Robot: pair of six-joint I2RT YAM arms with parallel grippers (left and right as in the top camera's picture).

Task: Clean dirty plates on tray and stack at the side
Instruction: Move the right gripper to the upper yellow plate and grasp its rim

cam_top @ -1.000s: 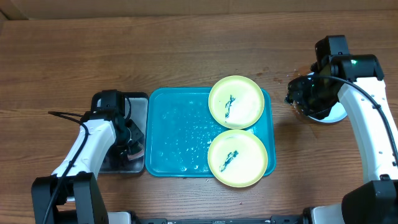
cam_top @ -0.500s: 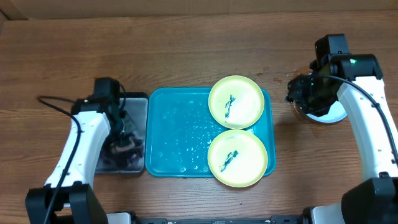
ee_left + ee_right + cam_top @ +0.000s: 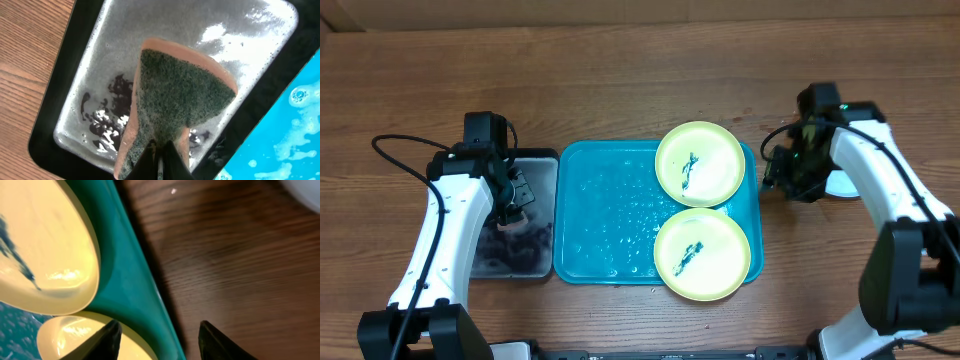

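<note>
Two pale yellow-green plates lie on the right side of the turquoise tray [image 3: 610, 220], each with a dark smear: the far one [image 3: 700, 163] and the near one [image 3: 701, 254]. A light plate [image 3: 842, 184] sits on the table to the right, partly hidden by my right arm. My right gripper [image 3: 775, 176] hovers open over the tray's right rim [image 3: 131, 292], one finger above the near plate [image 3: 75, 336], the other above wood. My left gripper [image 3: 160, 156] is shut on a green-and-orange sponge [image 3: 175, 90] over the black tray [image 3: 520, 250].
The black tray [image 3: 85, 70] holds soapy water with dark residue and stands against the turquoise tray's left side [image 3: 295, 125]. Bare wooden table [image 3: 640, 80] surrounds both trays. A black cable [image 3: 395, 150] loops out left of the left arm.
My right gripper has moved left from the light plate to the tray's right rim, its jaws narrowing. The left arm has shifted the sponge toward the far end of the black tray.
</note>
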